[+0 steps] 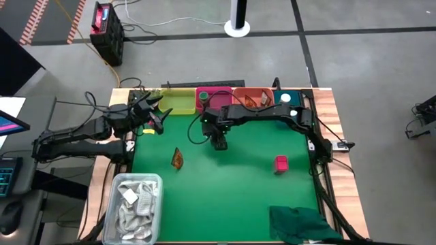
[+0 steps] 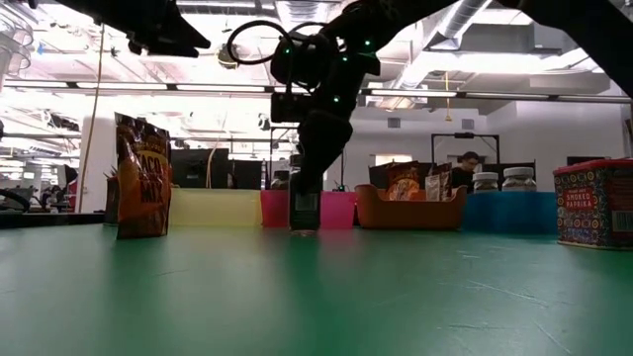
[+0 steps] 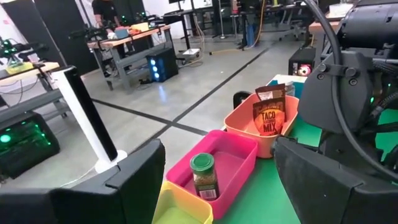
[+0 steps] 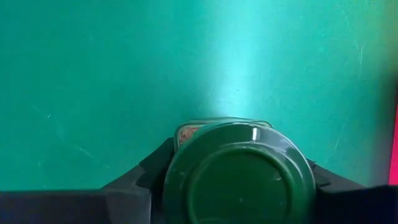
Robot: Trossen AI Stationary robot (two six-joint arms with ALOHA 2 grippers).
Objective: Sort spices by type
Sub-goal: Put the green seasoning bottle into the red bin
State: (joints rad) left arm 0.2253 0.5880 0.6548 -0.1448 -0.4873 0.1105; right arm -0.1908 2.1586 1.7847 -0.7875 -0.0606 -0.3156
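Green worktop (image 1: 238,197) — a dark green jar (image 4: 239,171) is bracketed by the right gripper's (image 1: 219,143) fingers, grip unconfirmed; left gripper (image 1: 158,114) open; one packet (image 1: 177,159) and pink box (image 1: 281,163) remain unsorted.

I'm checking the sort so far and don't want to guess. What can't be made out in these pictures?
- High view: the right gripper hides the green-lidded jar under it.
- Right wrist view: the lid hides the jar's label.
- High view: teal tray contents half hidden by the right arm.
- Left wrist view: yellow tray cut off.
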